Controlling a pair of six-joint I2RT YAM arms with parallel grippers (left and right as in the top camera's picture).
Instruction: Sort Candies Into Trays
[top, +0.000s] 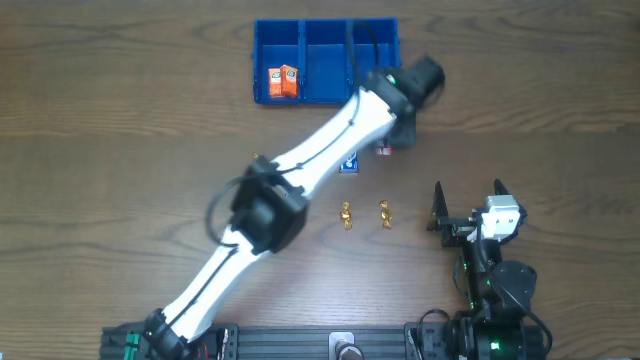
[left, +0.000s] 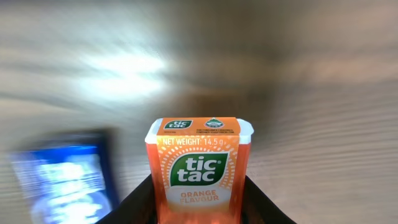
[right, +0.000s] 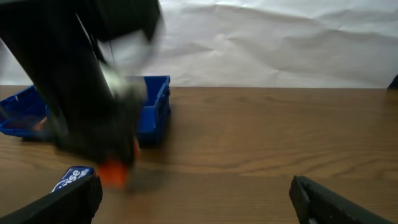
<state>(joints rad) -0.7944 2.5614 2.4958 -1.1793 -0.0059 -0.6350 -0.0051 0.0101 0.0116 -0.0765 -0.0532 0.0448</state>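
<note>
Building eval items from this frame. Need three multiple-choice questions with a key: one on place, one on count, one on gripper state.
1. Where in the blue three-compartment plastic tray do the two small orange candy boxes sit?
A) top view's left compartment
B) middle compartment
C) top view's right compartment

2. How many gold-wrapped candies lie on the wooden table?
A) one
B) three
C) four

3. The left gripper is:
A) open and empty
B) shut on an orange plastic candy box
C) shut on a gold candy

Key:
1 A, the top view shows both boxes in that end compartment.
2 B, a pair lies side by side on the wood and a third is mostly hidden under the left arm.
3 B, its wrist view shows the box clamped in it.
</note>
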